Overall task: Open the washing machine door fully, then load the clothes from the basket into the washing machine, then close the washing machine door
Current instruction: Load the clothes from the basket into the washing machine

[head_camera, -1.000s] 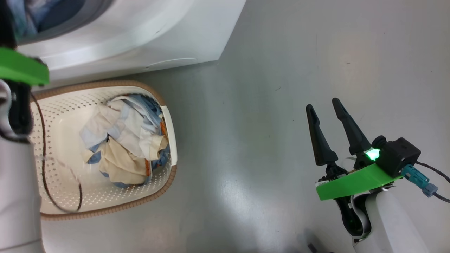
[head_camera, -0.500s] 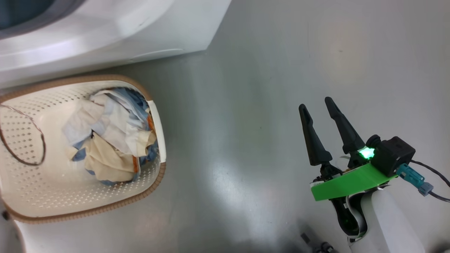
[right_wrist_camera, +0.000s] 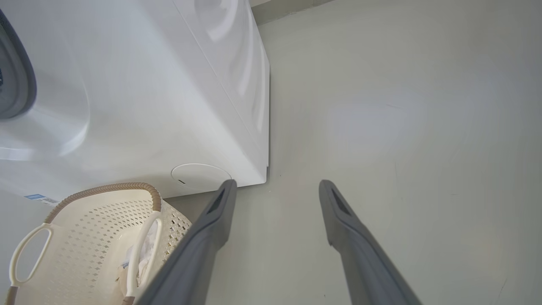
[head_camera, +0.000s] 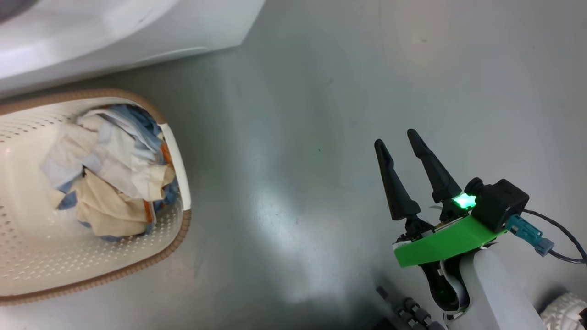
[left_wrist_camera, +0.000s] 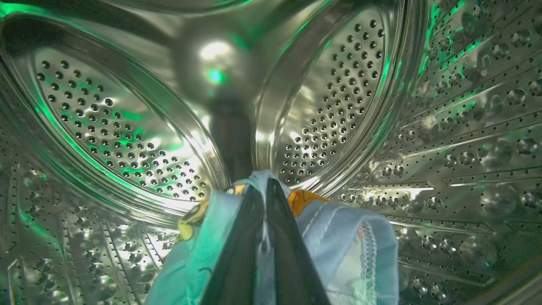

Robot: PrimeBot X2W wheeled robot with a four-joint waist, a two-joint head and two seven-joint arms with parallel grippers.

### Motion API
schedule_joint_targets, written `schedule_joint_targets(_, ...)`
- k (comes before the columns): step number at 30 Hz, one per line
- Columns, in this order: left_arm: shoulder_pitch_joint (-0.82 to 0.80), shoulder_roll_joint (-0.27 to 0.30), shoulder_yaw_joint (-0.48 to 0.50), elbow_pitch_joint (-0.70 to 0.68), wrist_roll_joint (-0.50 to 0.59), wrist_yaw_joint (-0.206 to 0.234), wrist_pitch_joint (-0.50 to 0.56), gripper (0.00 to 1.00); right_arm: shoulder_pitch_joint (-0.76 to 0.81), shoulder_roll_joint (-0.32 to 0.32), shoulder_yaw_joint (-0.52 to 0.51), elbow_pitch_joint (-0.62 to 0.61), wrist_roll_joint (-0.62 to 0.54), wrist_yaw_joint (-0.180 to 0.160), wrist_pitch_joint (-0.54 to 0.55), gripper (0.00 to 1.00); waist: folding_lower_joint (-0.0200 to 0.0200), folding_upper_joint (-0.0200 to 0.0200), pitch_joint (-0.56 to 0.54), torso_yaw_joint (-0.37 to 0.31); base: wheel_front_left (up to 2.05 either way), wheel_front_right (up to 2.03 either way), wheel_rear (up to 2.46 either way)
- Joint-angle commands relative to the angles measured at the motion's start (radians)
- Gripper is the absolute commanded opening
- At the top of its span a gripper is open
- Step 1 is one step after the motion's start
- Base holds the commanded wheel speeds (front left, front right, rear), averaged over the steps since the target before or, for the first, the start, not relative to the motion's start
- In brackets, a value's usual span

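Observation:
In the left wrist view my left gripper is inside the perforated steel drum of the washing machine, shut on a light-blue garment with orange print. More clothes, blue and cream, lie bunched at the right end of the cream basket on the floor in front of the washing machine. My right gripper hovers open over bare floor to the right of the basket, with nothing between its fingers. The washing machine door is out of view.
Grey floor spreads wide between the basket and my right arm. A cable trails from the right wrist. A white object shows at the lower right corner.
The head camera has swung right, so the basket and washer slid left in view. The left forearm and its cable, seen over the basket earlier, have left the picture.

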Motion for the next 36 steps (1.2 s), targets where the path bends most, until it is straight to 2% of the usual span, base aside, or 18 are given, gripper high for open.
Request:
schedule_joint_targets(1, -0.028, 0.061, 0.001, -0.014, -0.016, -0.004, -0.006, 0.0, 0.015, 0.002, 0.025, -0.022, 0.011, 0.002, -0.005, 1.0, 0.0, 0.0, 0.028, -0.021, 0.0, 0.0, 0.0)
schedule_joint_targets(10, -0.138, 0.111, -0.08, 0.013, -0.065, -0.005, -0.013, 0.0, 0.01, 0.002, 0.033, -0.034, 0.024, 0.002, -0.005, 1.0, 0.0, 0.0, 0.09, -0.034, 0.0, 0.0, 0.0)
schedule_joint_targets(20, -0.231, 0.196, -0.182, 0.036, -0.147, -0.005, -0.004, 0.0, -0.002, 0.002, 0.052, -0.038, 0.044, 0.002, -0.005, 1.0, 0.0, 0.0, 0.128, -0.049, 0.0, 0.0, 0.0)
schedule_joint_targets(29, -0.265, 0.235, -0.235, 0.139, -0.238, -0.005, 0.138, 0.0, -0.012, 0.002, 0.067, -0.032, 0.058, 0.002, -0.005, 1.0, 0.0, 0.0, 0.131, -0.059, 0.0, 0.0, 0.0)
schedule_joint_targets(34, -0.27, 0.241, -0.247, 0.174, -0.227, -0.003, 0.129, 0.0, -0.012, 0.002, 0.063, -0.032, 0.06, 0.002, -0.005, 1.0, 0.0, 0.0, 0.13, -0.059, 0.0, 0.0, 0.0)
schedule_joint_targets(35, -0.27, 0.241, -0.252, 0.176, -0.222, -0.003, 0.114, 0.16, -0.013, 0.002, 0.06, -0.031, 0.06, 0.002, -0.005, 1.0, 0.0, 0.0, 0.129, -0.058, 0.0, 0.0, 0.0)
schedule_joint_targets(36, -0.269, 0.238, -0.253, 0.18, -0.22, -0.001, 0.098, 0.9, -0.014, 0.002, 0.058, -0.03, 0.06, 0.002, -0.005, 1.0, 0.0, 0.0, 0.128, -0.056, 0.0, 0.0, 0.0)
